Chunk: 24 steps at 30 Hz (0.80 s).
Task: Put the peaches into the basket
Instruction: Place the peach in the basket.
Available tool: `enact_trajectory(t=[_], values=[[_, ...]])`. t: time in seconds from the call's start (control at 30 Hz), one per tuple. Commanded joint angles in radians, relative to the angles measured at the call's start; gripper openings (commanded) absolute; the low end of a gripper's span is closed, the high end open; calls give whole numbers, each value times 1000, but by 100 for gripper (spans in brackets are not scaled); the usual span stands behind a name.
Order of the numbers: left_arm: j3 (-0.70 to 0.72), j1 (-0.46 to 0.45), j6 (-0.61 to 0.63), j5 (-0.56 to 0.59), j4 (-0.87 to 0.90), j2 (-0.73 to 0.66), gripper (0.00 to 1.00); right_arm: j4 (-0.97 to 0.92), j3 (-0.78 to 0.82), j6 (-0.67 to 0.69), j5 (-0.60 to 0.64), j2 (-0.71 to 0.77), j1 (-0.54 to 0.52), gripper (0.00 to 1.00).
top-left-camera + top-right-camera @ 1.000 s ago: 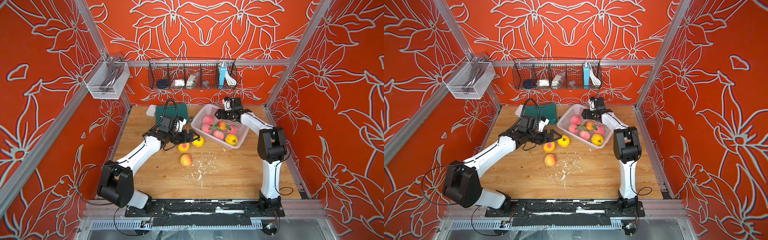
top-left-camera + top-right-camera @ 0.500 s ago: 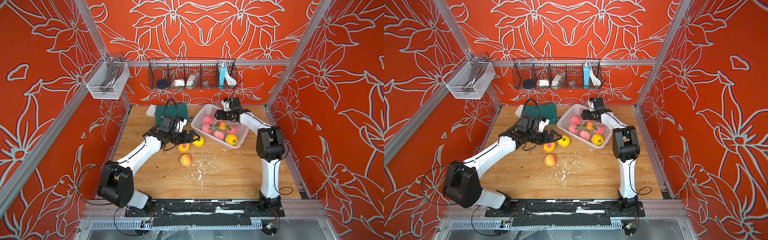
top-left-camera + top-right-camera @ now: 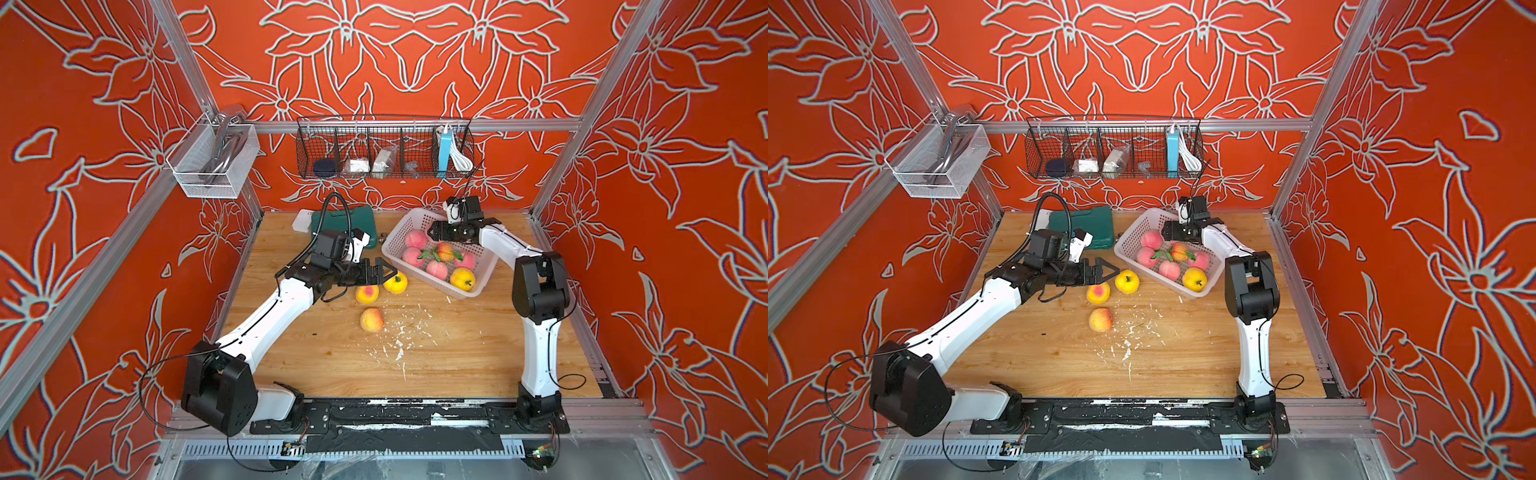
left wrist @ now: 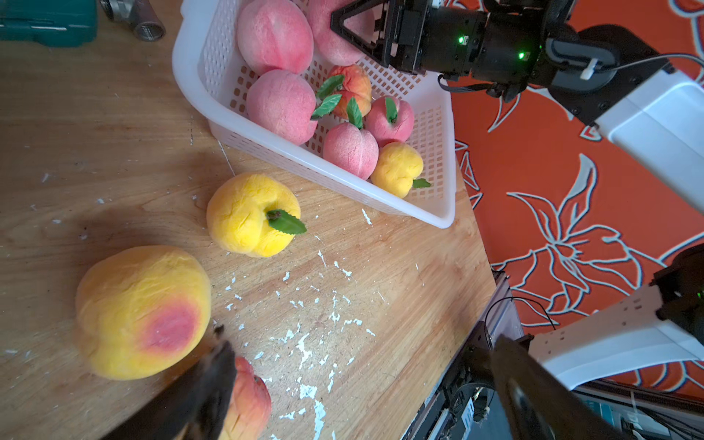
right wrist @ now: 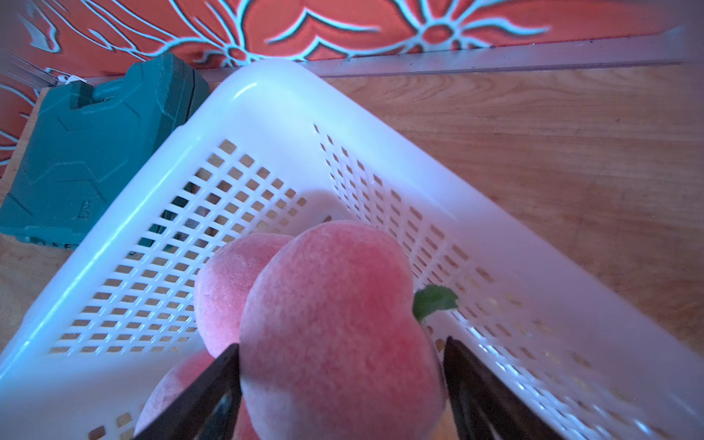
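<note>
**Top views, near edge outward, 12 o'clock at the back wall.** The wooden tabletop (image 3: 332, 365), flecked with white flakes (image 3: 399, 345), is carrying three loose peaches. A blushed peach (image 3: 371, 320) is lying nearest. A second blushed peach (image 3: 367, 294) is sitting at its 12 o'clock. A yellow peach (image 3: 395, 282) is resting at that one's 2 o'clock, just short of the basket (image 4: 179, 61).

The left tool (image 3: 386, 271) is hanging close over these two, jaws spread fully with nothing between them. That width is probably chosen to straddle a round fruit. The skins are looking matte, faintly wrinkled and foam-like, so the fruits are likely yielding to a squeeze and rolling if nudged. The yellow one is bearing a stiff green leaf.

Farther off, at 1 o'clock of the tabletop's middle, the basket is sitting cornerwise. It is pale perforated plastic with a smooth flared rim, and it is holding six settled peaches, pink, blushed and yellow.

The right tool (image 5: 341, 343) is reaching low into the basket's far end, jaws wide on either side of a pink peach (image 5: 335, 304). Whether they are pressing it or letting go cannot be told. The low reach is presumably keeping any drop short.

Beyond, a green case (image 3: 345, 220) is lying at 11 o'clock and a wire rack (image 3: 384, 153) is hanging on the wall.
</note>
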<state>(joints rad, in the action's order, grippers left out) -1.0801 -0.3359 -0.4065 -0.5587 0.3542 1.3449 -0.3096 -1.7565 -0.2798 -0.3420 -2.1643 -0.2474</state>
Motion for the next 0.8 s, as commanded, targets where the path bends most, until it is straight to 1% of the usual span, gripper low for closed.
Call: enact_trajectory(t=[0.0,0.2,0.37,0.47,0.63,0.77], values=[[14,-6,22,3,11,-31,99,-13,4,-3,-10,49,3,84],[25,-7,25,6,42,-84,99,-13,95,7,6,162,-7,84],[59,-9,19,17,76,-175,99,-34,196,20,25,282,-21,84],[78,-9,20,29,112,-235,99,-46,269,34,52,364,-48,84],[116,-12,14,51,170,-337,99,-65,384,53,118,498,-137,84],[135,-14,11,79,226,-410,99,-90,425,59,175,565,-234,84]])
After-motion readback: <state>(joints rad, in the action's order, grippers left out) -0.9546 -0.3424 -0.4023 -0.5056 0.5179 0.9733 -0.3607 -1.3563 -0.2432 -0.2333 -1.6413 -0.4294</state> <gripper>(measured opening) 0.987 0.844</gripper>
